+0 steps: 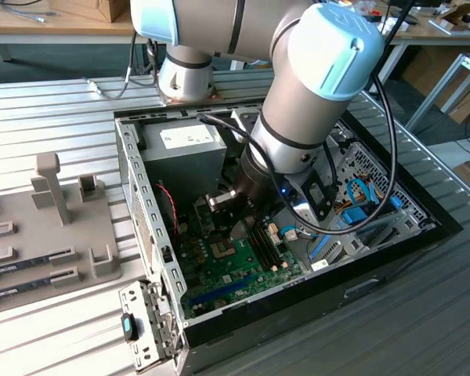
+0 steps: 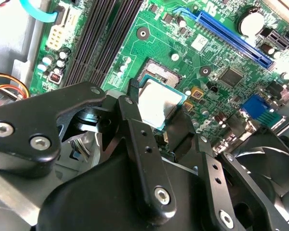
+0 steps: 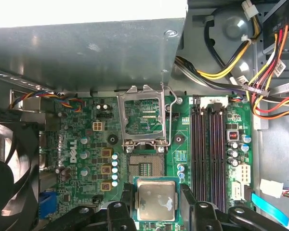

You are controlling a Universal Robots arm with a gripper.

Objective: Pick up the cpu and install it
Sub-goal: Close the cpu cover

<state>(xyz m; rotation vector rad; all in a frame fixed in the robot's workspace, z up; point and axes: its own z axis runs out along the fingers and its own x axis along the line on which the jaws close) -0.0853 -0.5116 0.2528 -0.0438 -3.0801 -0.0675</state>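
The cpu [image 3: 156,199], a flat square chip with a pale silvery top, hangs just above the green motherboard [image 3: 82,144] between the black fingers [image 3: 126,204] of my gripper [image 3: 156,202], which is shut on it. The bare socket [image 3: 145,167] lies right beside the chip, with its metal load frame [image 3: 142,118] flipped up and open beyond it. In the second wrist view the cpu [image 2: 157,102] sits in my gripper [image 2: 156,114], partly over the socket [image 2: 159,72]. In the exterior view my gripper [image 1: 236,225] reaches down into the open computer case [image 1: 145,227] over the motherboard [image 1: 235,270].
A grey power supply [image 3: 86,53] and coloured cable bundles [image 3: 250,72] crowd one side of the socket. Memory slots [image 3: 209,149] run alongside, and a black fan [image 3: 5,168] sits opposite. A grey fixture plate [image 1: 47,227] with memory sticks lies at the exterior view's left.
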